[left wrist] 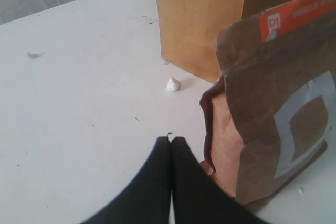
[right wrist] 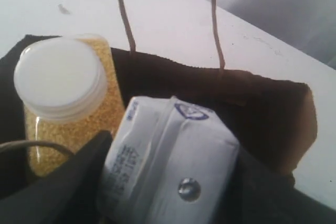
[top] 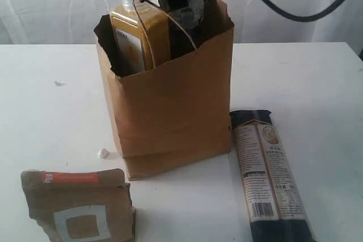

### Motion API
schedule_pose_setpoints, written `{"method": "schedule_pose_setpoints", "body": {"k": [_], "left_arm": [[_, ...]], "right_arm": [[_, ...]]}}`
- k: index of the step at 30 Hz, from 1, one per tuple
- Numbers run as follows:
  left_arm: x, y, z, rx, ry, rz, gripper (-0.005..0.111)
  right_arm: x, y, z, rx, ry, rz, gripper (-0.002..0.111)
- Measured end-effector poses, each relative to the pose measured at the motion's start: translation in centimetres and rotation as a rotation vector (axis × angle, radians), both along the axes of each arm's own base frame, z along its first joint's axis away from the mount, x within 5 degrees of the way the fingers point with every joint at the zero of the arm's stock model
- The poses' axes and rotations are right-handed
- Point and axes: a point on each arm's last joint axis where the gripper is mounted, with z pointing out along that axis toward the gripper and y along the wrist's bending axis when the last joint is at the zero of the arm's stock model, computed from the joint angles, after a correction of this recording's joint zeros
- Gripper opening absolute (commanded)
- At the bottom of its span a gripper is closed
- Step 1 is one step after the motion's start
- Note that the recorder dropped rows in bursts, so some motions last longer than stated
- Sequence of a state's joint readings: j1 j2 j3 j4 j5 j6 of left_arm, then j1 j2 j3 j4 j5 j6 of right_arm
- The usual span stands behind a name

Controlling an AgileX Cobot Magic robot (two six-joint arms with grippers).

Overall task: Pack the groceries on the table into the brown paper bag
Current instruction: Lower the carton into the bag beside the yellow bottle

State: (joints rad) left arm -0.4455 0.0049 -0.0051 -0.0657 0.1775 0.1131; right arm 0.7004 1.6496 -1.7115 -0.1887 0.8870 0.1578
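The right gripper (right wrist: 168, 184) is clamped on the small white-blue carton (right wrist: 157, 150), one jaw on each broad side, and hangs at the open mouth of the brown paper bag (top: 170, 111). From this tool the bag's hollow lies straight below. The yellow white-capped bottle (right wrist: 60, 80) stands upright inside, just beside the carton on one jaw's side, while the dark free space opens on the other. The carton looks tilted in the grip; I cannot tell its long axis for certain. My reading is that the coming move is a straight descent and release, kept off the bottle. The left gripper (left wrist: 170, 145) is closed with nothing between its tips, low over the table (top: 51, 117). The brown kraft pouch (left wrist: 278, 103) stands just beside those tips, so this arm is the nearer one for it. The long dark pasta pack (top: 269, 174) lies flat on the right arm's side of the bag, its long axis running alongside the bag's flank.
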Motion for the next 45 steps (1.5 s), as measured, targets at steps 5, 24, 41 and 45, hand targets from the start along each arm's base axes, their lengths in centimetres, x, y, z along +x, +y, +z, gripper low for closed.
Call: {"method": "schedule_pose_setpoints", "body": {"k": [5, 24, 41, 45], "left_arm": [[0.0, 0.0, 0.0, 0.0, 0.0, 0.0, 0.0], [0.0, 0.0, 0.0, 0.0, 0.0, 0.0, 0.0], [0.0, 0.0, 0.0, 0.0, 0.0, 0.0, 0.0], [0.0, 0.0, 0.0, 0.0, 0.0, 0.0, 0.0]], "right_arm": [[0.1, -0.3, -0.3, -0.028, 0.027, -0.007, 0.0], [1.2, -1.0, -2.6, -0.084, 0.161, -0.061, 0.05], [1.2, -1.0, -2.5, -0.08, 0.155, -0.06, 0.069], [1.2, -1.0, -2.5, -0.079, 0.154, -0.06, 0.069]]}}
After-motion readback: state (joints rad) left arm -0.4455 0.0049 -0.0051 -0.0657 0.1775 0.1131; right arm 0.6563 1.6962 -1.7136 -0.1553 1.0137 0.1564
